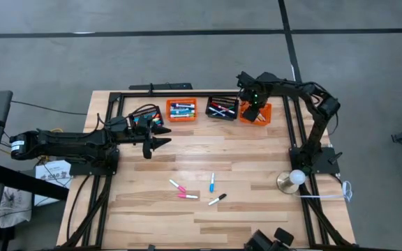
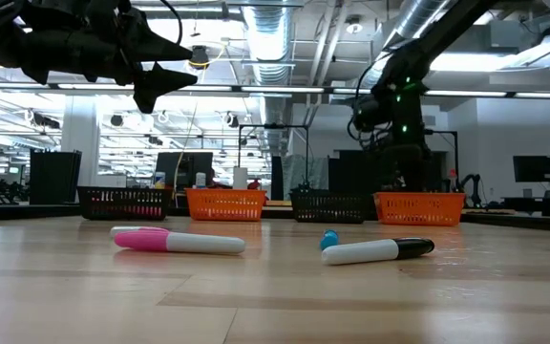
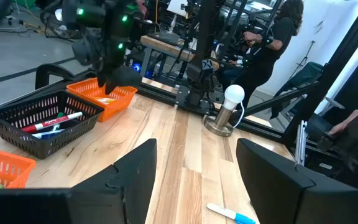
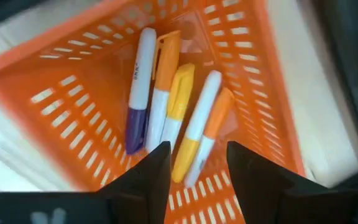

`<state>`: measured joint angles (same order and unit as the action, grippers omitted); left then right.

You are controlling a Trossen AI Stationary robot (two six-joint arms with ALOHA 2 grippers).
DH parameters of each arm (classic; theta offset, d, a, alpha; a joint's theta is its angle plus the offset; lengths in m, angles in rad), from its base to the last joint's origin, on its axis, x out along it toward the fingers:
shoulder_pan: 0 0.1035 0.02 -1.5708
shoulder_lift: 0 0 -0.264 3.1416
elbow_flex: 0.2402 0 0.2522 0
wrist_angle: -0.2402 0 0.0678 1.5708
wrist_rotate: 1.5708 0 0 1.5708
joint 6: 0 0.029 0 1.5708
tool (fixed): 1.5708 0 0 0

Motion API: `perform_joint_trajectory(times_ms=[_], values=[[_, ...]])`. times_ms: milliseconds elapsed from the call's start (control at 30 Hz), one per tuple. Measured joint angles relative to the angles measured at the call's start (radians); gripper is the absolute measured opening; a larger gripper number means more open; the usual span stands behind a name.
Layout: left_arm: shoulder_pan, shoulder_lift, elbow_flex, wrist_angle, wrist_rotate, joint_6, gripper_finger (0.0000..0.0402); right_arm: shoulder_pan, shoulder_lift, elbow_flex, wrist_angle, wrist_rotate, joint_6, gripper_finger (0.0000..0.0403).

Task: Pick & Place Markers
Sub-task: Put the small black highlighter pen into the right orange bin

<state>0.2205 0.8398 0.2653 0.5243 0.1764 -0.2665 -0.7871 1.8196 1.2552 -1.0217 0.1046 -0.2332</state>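
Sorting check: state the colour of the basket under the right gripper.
Orange basket, clearest in the right wrist view.

Grey concrete floor (image 1: 187, 56) crossed by dark seam lines surrounds the light wooden plank table (image 1: 201, 216). Exposed silver ceiling ducts (image 2: 275, 38) and long fluorescent strip lights (image 2: 256, 88) hang above distant dark workstations (image 2: 55, 177).

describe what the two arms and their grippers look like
Both arms are dark, near-black, jointed links with black cables running along them. The left arm has a white band near its base, and the left gripper ends in two pointed black jaws. The right arm shows small green lights near the wrist, above the right gripper, whose jaws are flat, matte and black.
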Motion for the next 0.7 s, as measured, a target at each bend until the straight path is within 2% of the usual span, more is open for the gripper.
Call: perform_joint_trajectory(times_ms=[167,300,367,567,700], values=[[0.000,0.000,0.000,0.000,0.000,0.000,0.0220,0.026,-0.111,0.000,-0.062,0.002,0.055,0.0138],[0.000,0.000,0.000,0.000,0.000,0.000,0.0220,0.078,-0.262,0.000,-0.104,-0.011,0.097,0.0120],[0.000,0.000,0.000,0.000,0.000,0.000,0.0220,0.122,-0.348,0.000,-0.103,-0.054,0.121,0.0114],[0.000,0.000,0.000,0.000,0.000,0.000,0.0220,0.324,-0.577,0.000,-0.065,-0.234,0.195,0.0107],[0.000,0.000,0.000,0.000,0.000,0.000,0.0220,0.514,-0.655,0.000,-0.010,-0.246,0.289,0.0107]])
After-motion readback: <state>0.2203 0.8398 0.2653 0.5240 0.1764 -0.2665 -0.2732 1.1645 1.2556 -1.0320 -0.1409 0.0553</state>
